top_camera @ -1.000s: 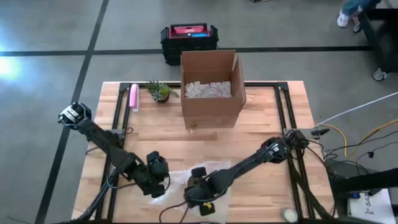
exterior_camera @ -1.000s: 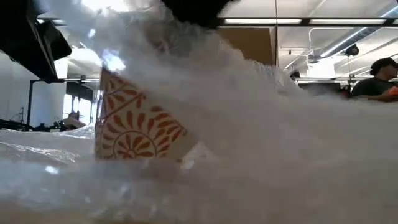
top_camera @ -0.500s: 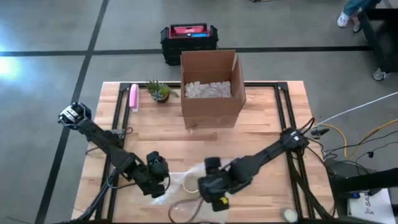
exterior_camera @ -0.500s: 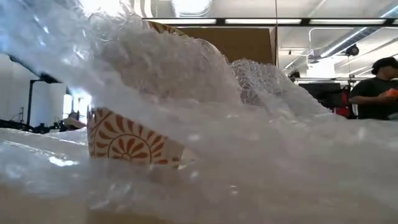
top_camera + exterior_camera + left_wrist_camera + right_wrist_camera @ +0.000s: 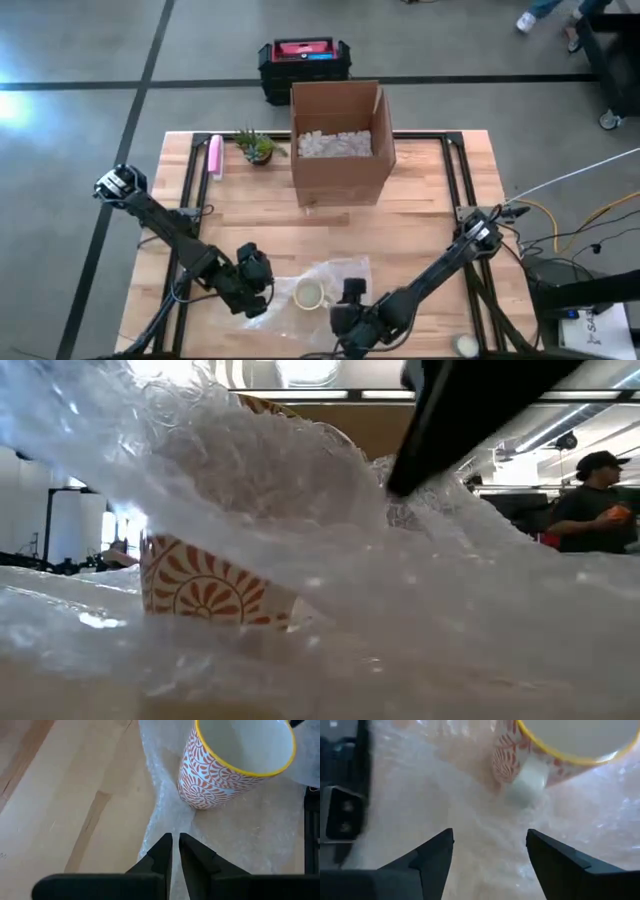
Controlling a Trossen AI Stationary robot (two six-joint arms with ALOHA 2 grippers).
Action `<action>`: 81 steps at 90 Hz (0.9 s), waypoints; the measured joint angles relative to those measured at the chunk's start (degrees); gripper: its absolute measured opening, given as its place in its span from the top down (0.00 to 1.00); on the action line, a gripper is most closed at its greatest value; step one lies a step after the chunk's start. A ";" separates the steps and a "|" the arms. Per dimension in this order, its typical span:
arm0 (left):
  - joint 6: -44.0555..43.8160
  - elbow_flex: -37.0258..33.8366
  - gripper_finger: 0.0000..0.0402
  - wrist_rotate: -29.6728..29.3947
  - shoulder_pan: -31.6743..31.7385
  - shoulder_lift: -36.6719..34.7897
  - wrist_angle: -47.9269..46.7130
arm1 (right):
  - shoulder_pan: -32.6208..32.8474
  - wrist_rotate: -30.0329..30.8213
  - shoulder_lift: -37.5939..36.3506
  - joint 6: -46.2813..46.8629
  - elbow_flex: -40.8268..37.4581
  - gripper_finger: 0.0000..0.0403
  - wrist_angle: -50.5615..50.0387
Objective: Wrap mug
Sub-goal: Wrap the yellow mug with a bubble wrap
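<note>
A patterned mug [image 5: 309, 294] stands upright on a sheet of bubble wrap [image 5: 335, 275] near the table's [image 5: 420, 215] front edge. The left gripper [image 5: 173, 846] is closed and empty above the sheet's edge beside it, while the right gripper [image 5: 490, 845] hangs released, fingers spread, nearby.

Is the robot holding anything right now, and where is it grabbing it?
The left gripper is shut and empty above the edge of the bubble wrap, beside the mug. The right gripper is open and holds nothing.
</note>
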 joint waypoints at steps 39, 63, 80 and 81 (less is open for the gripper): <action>0.00 0.00 0.95 -0.18 0.00 0.00 2.64 | -1.25 -0.75 -1.00 0.87 -2.16 0.93 -5.78; 0.03 0.00 0.95 -1.90 0.00 0.57 4.18 | 0.91 6.16 -11.63 -0.13 -1.91 0.99 -6.21; 1.82 0.00 0.95 -2.52 0.11 5.99 9.85 | -1.92 8.61 -12.71 -17.08 -1.86 1.00 16.13; 2.00 0.00 0.95 -2.51 0.11 6.39 10.25 | -2.23 8.35 -12.40 -18.11 -1.86 1.00 17.73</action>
